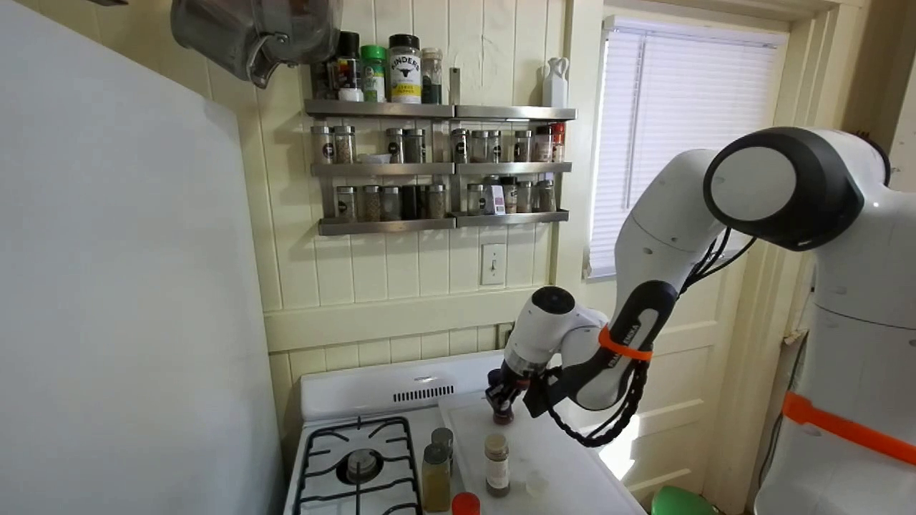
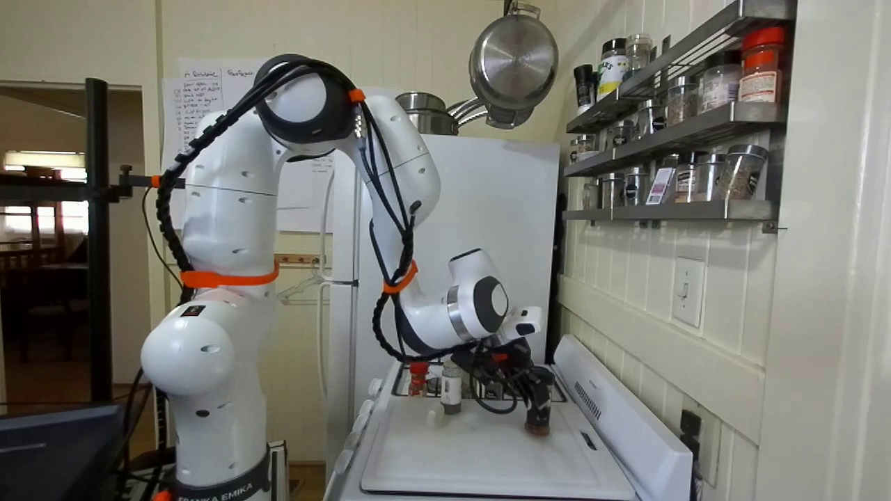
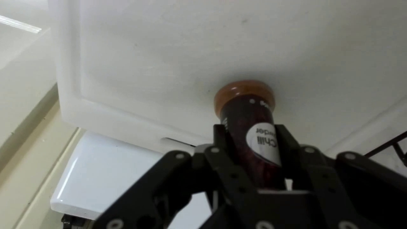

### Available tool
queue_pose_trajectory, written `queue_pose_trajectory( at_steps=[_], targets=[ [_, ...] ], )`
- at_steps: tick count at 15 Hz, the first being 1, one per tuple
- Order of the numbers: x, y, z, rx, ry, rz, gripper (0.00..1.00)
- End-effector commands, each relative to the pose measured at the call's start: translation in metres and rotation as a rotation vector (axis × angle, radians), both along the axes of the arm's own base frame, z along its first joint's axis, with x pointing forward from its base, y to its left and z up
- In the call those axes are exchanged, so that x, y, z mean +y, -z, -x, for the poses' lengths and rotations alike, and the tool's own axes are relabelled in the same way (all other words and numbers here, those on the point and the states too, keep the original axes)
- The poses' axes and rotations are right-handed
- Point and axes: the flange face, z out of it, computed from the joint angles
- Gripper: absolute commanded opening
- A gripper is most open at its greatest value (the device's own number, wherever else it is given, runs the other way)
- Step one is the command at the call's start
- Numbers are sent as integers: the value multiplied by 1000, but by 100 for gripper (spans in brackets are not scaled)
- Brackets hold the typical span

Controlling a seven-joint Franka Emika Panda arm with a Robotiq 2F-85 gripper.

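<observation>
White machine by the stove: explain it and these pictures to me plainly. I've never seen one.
It is a jointed robot arm, steered by a person. At its end is a black gripper, a mechanical pinching hand. Two pictures come from cameras standing outside the robot; the close-up comes from a camera on its wrist. The gripper is closed on a dark red jar labelled chili powder, its base at or just above the white cover over part of the stove; I can't tell which. On that cover stands a jar with a pale cap. Near the uncovered burner are a red-capped jar and a dark-capped jar with yellowish contents.
</observation>
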Motion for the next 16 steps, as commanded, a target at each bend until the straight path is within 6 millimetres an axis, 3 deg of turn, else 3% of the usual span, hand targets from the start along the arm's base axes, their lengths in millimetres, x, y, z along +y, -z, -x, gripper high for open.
queue_pose_trajectory(
  at_steps=[1, 5, 12, 16],
  targets=[
    [17, -5, 8, 99, -9, 35, 16],
    [29, -37, 2, 176, 37, 5, 16],
    [26, -129, 3, 217, 124, 49, 16],
    [37, -172, 8, 189, 138, 101, 16]
  ],
)
